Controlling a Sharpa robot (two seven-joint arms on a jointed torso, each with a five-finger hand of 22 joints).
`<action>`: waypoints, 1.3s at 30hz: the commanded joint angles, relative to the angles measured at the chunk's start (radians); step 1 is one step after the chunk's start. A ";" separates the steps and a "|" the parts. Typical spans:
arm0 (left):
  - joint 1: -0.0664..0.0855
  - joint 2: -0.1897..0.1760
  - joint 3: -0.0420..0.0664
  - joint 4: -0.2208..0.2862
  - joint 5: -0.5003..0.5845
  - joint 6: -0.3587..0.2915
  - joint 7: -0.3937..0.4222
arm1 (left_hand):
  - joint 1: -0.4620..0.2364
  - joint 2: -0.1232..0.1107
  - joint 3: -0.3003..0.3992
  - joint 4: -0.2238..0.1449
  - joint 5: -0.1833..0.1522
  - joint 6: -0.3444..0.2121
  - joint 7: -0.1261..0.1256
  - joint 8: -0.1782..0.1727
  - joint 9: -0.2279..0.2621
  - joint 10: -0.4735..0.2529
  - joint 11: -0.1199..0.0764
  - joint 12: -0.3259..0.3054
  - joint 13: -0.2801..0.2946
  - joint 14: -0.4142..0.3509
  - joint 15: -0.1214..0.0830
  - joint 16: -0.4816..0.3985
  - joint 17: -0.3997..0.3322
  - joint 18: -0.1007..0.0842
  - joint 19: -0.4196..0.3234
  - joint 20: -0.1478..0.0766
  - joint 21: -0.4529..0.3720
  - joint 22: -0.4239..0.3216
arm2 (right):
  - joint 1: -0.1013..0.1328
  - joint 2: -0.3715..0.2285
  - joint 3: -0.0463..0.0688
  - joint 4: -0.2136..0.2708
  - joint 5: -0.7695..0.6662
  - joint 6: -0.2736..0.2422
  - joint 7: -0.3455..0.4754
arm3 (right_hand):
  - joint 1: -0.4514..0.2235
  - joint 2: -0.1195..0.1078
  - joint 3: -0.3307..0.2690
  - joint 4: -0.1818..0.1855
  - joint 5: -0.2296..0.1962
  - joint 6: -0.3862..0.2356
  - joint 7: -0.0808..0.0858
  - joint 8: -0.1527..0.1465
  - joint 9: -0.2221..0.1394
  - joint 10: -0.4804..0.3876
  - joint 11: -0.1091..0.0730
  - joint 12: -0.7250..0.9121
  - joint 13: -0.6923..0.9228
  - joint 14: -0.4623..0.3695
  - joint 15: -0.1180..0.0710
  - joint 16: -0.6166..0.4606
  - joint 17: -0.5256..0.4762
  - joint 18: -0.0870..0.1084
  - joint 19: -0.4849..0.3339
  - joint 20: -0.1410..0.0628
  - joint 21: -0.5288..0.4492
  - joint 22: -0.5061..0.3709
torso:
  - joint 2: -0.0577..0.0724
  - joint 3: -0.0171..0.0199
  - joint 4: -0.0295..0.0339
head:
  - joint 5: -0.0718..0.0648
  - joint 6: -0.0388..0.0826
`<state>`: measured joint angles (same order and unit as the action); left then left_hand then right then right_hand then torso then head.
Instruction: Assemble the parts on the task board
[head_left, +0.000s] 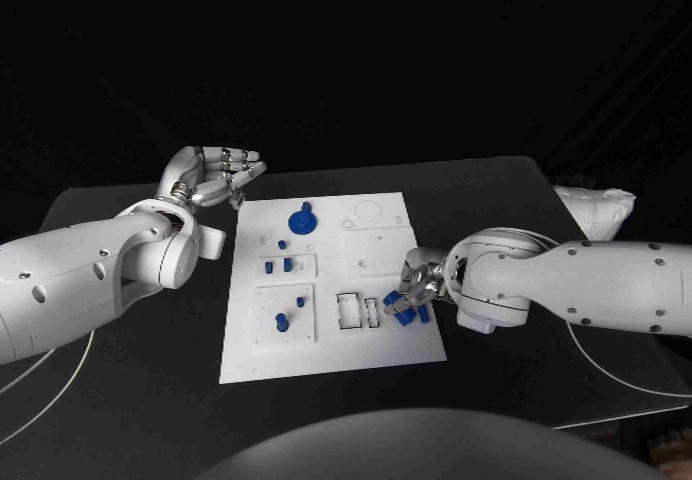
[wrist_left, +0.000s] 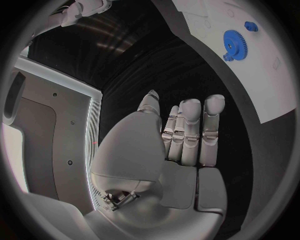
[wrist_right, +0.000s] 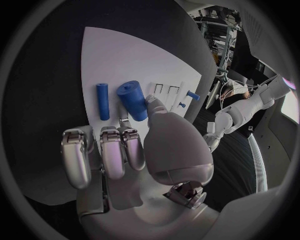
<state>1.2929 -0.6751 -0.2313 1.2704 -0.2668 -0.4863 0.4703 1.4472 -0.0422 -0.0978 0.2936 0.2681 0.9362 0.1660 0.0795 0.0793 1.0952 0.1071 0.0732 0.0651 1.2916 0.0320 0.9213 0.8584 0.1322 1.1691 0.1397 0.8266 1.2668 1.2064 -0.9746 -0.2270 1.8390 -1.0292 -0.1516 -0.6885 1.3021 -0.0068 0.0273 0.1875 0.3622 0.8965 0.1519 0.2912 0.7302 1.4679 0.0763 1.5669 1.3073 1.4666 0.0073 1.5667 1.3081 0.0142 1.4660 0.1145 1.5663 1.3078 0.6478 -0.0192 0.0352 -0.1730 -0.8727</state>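
Both arms are clad in smooth, glossy white shells, thick and rounded, with small dark screw holes dotted along the casings. A bulbous white joint housing swells near each wrist. The left silver many-fingered hand (head_left: 216, 172), toward 10 o'clock in the head view, and the right silver many-fingered hand (head_left: 414, 283), toward 4 o'clock, are shiny metal. Their segmented fingers (wrist_left: 189, 131) have rounded tips, visible seams and grey palm plates. Thin pale cables trail beneath both arms.
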 joint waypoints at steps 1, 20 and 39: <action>0.000 0.000 0.001 0.003 0.000 0.014 0.008 | 0.000 0.010 -0.007 -0.001 0.007 -0.004 0.001 -0.004 -0.001 -0.005 0.001 -0.005 0.000 0.004 0.001 -0.005 0.002 0.007 0.007 -0.002 -0.004 -0.001 | -0.011 -0.008 -0.009 0.006 0.151 -0.061 0.007 | 0.040 0.031 0.171 -0.157 0.004 0.030 -0.007 -0.024 -0.442 0.103 0.004 0.004 0.263 0.104 0.002 0.004 0.263 -0.014 0.105 0.004 0.004 0.263 | 0.000 -0.0001 -0.0008 | 0.003 0.000; 0.000 -0.003 0.001 0.004 0.000 0.013 0.006 | 0.000 0.011 -0.007 -0.001 0.007 -0.004 0.001 -0.004 -0.001 -0.005 0.001 -0.005 0.000 0.004 0.001 -0.006 0.001 0.007 0.008 -0.002 -0.005 -0.001 | 0.038 -0.041 -0.009 0.029 0.376 -0.137 0.105 | 0.017 0.007 0.215 -0.183 0.001 0.123 -0.023 -0.068 -0.480 0.103 -0.011 0.004 0.263 0.104 -0.005 0.004 0.263 -0.014 0.105 0.000 0.004 0.263 | 0.001 -0.0001 -0.0002 | 0.008 0.000; 0.001 0.000 0.001 -0.003 0.000 0.014 0.004 | 0.000 0.012 -0.008 -0.001 0.007 -0.004 0.001 -0.004 -0.001 -0.005 0.001 -0.005 0.001 0.004 0.001 -0.007 0.000 0.007 0.008 -0.002 -0.005 -0.001 | 0.053 -0.008 -0.008 -0.007 0.620 -0.106 0.154 | 0.000 0.003 0.217 -0.182 -0.012 0.139 -0.026 -0.084 -0.490 0.103 -0.014 0.004 0.263 0.104 -0.007 0.004 0.263 -0.014 0.105 -0.002 0.004 0.263 | -0.001 -0.0008 0.0001 | 0.022 0.000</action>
<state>1.2930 -0.6774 -0.2312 1.2671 -0.2669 -0.4862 0.4687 1.4473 -0.0422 -0.0978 0.2936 0.2681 0.9362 0.1660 0.0795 0.0793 1.0953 0.1071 0.0732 0.0652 1.2916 0.0321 0.9174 0.8585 0.1322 1.1727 0.1360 0.8269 1.2670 1.2595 -0.9863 -0.2348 1.8352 -0.4959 -0.2863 -0.5535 1.3084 -0.0091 0.1537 0.0879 0.3533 0.9815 0.1731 0.2041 0.2410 1.4678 0.0689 1.5669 1.3079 1.4667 0.0073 1.5667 1.3077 0.0142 1.4660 0.1145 1.5663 1.3075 0.6468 -0.0198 0.0353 -0.1520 -0.8727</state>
